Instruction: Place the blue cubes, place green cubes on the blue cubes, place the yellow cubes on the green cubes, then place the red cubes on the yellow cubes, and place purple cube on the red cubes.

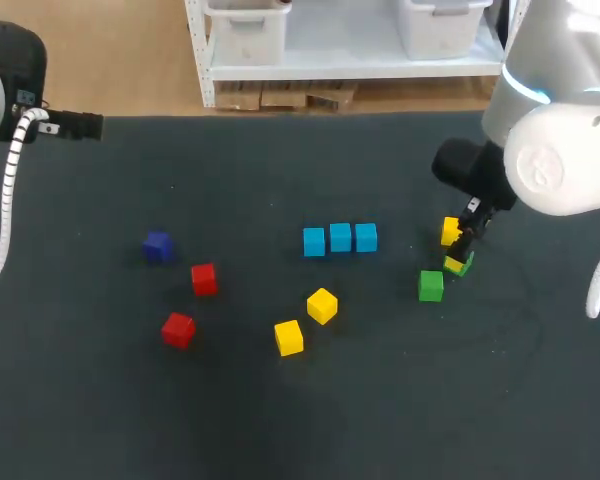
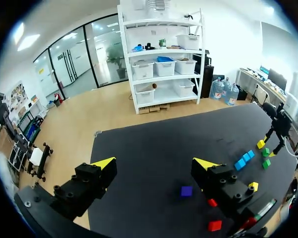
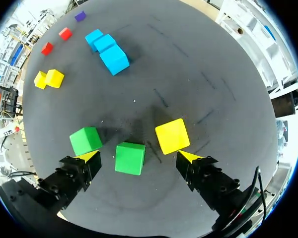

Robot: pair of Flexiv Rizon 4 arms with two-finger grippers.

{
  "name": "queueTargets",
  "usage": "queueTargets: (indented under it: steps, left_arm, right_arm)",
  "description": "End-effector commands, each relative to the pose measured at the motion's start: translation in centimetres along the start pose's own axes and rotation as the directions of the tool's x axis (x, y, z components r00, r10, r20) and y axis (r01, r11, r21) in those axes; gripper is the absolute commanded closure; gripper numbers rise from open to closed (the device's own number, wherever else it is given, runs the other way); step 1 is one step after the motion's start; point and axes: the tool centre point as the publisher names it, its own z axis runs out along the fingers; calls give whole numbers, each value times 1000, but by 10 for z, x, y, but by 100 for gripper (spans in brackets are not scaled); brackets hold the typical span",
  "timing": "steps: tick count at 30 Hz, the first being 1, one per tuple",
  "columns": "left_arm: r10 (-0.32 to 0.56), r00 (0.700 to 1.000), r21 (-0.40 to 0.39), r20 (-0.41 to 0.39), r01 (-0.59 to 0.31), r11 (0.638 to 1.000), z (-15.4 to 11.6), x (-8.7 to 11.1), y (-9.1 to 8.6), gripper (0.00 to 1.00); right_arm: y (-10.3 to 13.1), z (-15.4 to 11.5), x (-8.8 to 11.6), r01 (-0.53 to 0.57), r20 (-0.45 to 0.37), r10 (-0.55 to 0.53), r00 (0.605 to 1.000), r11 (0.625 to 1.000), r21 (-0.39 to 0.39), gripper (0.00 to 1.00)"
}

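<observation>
Blue cubes [image 1: 340, 238] are sitting in a row of three near the middle of the table [image 1: 280, 430], serving as the base layer. Your right gripper [image 3: 138, 156] is hovering toward the right edge with fingers spread wide, straddling a green cube [image 3: 129, 158] without pinching it, probably lining up a pick for the next layer. Your left gripper [image 2: 155, 163] is hanging open-fingered and empty over the far left corner, out of the way. A second green cube [image 3: 86, 140] and a yellow cube [image 3: 172, 136] are lying just beside the straddled one.

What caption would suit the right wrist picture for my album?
Open right claw straddling a green cube, a yellow cube and second green cube close by.
</observation>
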Motion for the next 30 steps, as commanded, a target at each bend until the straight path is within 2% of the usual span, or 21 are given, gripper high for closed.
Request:
queueTargets:
  steps: [1,7,8,9,12,16,17,18,26,30]
  left_arm:
    - [2,1000,8,-2,-2,1000,0,-1,2,0]
    - [2,1000,8,-2,-2,1000,0,-1,2,0]
    - [2,1000,8,-2,-2,1000,0,-1,2,0]
    - [2,1000,8,-2,-2,1000,0,-1,2,0]
    - [2,1000,8,-2,-2,1000,0,-1,2,0]
    - [2,1000,8,-2,-2,1000,0,-1,2,0]
    - [2,1000,8,-2,-2,1000,0,-1,2,0]
    - [2,1000,8,-2,-2,1000,0,-1,2,0]
    - [2,1000,8,-2,-2,1000,0,-1,2,0]
    - [2,1000,8,-2,-2,1000,0,-1,2,0]
  right_arm:
    - [-3,8,-7,11,-21,-10,1000,1000,0,0]
    - [-5,12,-9,15,-37,-15,999,1000,2,0]
    - [-5,12,-9,18,-39,-18,999,1000,2,36]
    - [-5,12,-9,20,-41,-20,999,1000,3,55]
    - [-7,13,-9,24,-68,-22,997,999,21,69]
    - [-8,14,-8,25,-83,-22,996,999,38,77]
    - [-8,13,-8,29,-89,-25,996,999,40,84]
    - [-8,13,-7,32,-93,-28,995,999,41,98]
    - [0,-8,-10,79,-112,-75,991,997,26,100]
    - [9,-28,-16,92,-77,-91,993,996,9,100]
